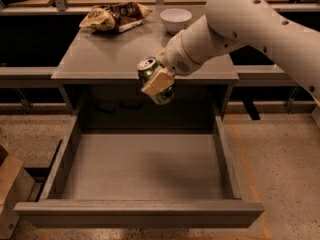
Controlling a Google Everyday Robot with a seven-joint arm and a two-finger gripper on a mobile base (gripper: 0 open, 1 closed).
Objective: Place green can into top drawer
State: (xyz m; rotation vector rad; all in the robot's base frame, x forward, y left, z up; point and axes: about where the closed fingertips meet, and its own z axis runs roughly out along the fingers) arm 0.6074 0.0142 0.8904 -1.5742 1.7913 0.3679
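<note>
My gripper [158, 82] is shut on the green can [151, 72], a small green drink can with a silver top. It holds the can tilted, top towards the upper left, in the air just in front of the table's front edge and above the back of the top drawer [140, 166]. The drawer is pulled fully out below the tabletop. It is wide, shallow and grey-brown, and its flat bottom is bare. My white arm reaches in from the upper right.
A white bowl [175, 19] and a crumpled snack bag [114, 17] lie at the back of the grey tabletop [110, 56]. A cardboard box [10, 184] stands on the floor at the lower left, beside the drawer's left wall.
</note>
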